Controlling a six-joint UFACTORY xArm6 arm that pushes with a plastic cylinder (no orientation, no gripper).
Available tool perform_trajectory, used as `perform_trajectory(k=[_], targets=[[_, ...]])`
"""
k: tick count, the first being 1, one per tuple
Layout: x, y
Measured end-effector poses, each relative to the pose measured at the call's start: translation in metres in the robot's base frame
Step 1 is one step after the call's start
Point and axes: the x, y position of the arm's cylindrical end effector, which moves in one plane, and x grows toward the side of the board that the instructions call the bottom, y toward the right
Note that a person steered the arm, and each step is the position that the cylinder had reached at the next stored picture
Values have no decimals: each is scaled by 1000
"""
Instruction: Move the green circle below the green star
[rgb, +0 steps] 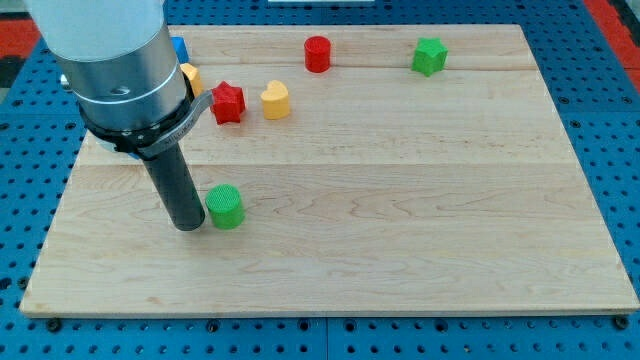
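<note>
The green circle (226, 206) is a short green cylinder at the view's lower left of the wooden board (400, 220). The green star (429, 56) sits near the view's top right. My tip (190, 226) is the lower end of the dark rod, resting on the board just left of the green circle, touching or nearly touching its left side. The arm's grey body fills the view's top left.
A red cylinder (317, 53) stands at the view's top centre. A red star (228, 102) and a yellow heart (275, 99) lie left of it. A yellow block (190, 77) and a blue block (179, 47) are partly hidden behind the arm.
</note>
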Motion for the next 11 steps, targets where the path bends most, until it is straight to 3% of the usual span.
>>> perform_trajectory(k=[3,5,6,8,9,11], targets=[[3,5],[-36,105],[-49,94],[-69,280],[-67,279],[-56,203]])
